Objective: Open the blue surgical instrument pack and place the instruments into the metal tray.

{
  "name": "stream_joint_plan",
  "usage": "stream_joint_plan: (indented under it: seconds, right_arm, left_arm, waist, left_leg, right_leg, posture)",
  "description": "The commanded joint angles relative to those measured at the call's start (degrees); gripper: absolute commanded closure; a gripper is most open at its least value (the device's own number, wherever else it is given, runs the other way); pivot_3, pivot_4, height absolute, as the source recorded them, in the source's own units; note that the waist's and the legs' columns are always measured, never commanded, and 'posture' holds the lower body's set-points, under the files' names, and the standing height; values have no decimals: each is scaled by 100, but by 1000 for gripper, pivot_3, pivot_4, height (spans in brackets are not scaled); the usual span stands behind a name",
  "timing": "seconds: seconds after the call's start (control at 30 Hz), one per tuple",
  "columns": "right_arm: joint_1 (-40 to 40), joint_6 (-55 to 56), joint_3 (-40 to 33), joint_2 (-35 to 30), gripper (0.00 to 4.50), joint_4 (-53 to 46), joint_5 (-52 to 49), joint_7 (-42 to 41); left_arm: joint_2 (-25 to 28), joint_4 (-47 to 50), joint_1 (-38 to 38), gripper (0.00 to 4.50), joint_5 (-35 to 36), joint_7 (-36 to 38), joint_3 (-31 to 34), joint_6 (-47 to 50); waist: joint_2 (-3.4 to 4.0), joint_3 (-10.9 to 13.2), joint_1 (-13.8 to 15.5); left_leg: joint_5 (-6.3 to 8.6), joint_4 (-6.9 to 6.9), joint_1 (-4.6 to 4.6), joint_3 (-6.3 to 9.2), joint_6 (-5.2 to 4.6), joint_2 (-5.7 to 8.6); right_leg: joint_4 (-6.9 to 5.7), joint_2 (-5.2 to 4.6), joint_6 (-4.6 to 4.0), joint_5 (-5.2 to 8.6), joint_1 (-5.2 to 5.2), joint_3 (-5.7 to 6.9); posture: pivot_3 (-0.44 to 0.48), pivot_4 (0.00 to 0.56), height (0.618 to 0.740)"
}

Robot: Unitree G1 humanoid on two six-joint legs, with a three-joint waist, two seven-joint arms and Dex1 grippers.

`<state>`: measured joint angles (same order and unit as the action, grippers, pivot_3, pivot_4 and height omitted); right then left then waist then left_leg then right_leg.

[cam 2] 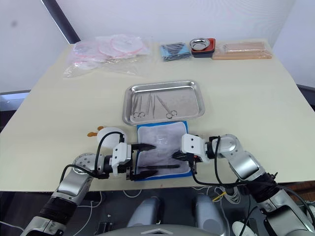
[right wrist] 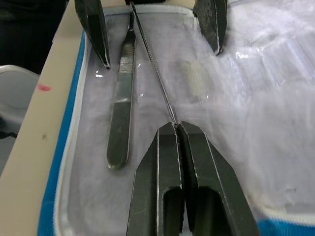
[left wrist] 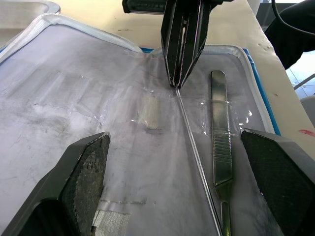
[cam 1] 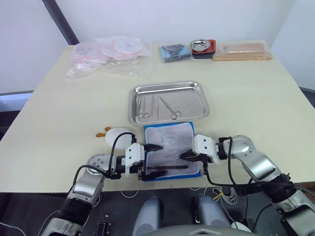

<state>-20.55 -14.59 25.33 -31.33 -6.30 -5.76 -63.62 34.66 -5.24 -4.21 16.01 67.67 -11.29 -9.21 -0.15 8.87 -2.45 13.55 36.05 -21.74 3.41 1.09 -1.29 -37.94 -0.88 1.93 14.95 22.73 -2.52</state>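
Left gripper (cam 1: 147, 160) gapes over the opened blue surgical instrument pack (cam 1: 170, 142) at the metal tray's (cam 1: 135, 118) six o'clock — right gripper (right wrist: 178, 129) pinches a thin probe (right wrist: 152, 64). Mid-transfer; next, lift it clear toward twelve o'clock.

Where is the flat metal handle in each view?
Left eye: flat metal handle at the pack's near edge.
Right eye: handle there too.
Left wrist: handle beside the thin rod.
Right wrist: handle between rod and pack edge.
Shared landmark: the rod.
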Motion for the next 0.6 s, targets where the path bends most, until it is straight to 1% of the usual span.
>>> stream_joint_plan:
  seconds: [0.03, 0.33, 0.5, 0.53, 0.6]
  right_arm:
    - [48, -48, -251, -181, 4419, -157, -147, -101]
    - [269, -62, -518, -581, 4419, -368, -374, -289]
    - [298, -35, -538, -637, 4419, -410, -455, -331]
    - [275, -60, -554, -623, 4185, -410, -533, -381]
    - [251, -66, -593, -581, 3872, -411, -649, -432]
  left_arm:
    - [115, -518, 286, 0, -422, 67, -293, 226]
    - [59, -615, 216, 0, -448, 74, -336, 173]
    - [53, -627, 219, 0, -453, 76, -347, 159]
    - [50, -638, 217, 0, -455, 82, -352, 152]
    - [47, -635, 223, 0, -458, 83, -360, 148]
  waist:
    - [0, 0, 0]
    - [0, 0, 5]
    - [0, 0, 5]
    - [0, 0, 7]
    - [0, 0, 7]
  left_leg:
    - [0, 0, -1, 0, 0, 0]
    - [0, 0, -1, 0, 0, 0]
    - [0, 2, 0, -1, 0, 0]
    - [0, 2, 0, -1, 0, 0]
    - [0, 2, -1, -1, 0, 1]
  right_leg:
    - [0, 0, 0, 0, 0, 0]
    - [0, 0, 0, 0, 0, 0]
    - [0, 0, 1, 0, 0, -1]
    - [0, 0, 1, 0, 0, -1]
    - [0, 0, 1, 0, 0, -1]
  posture:
    - [0, 150, 740]
    - [0, 150, 740]
    - [0, 150, 740]
    - [0, 150, 740]
    - [0, 150, 740]
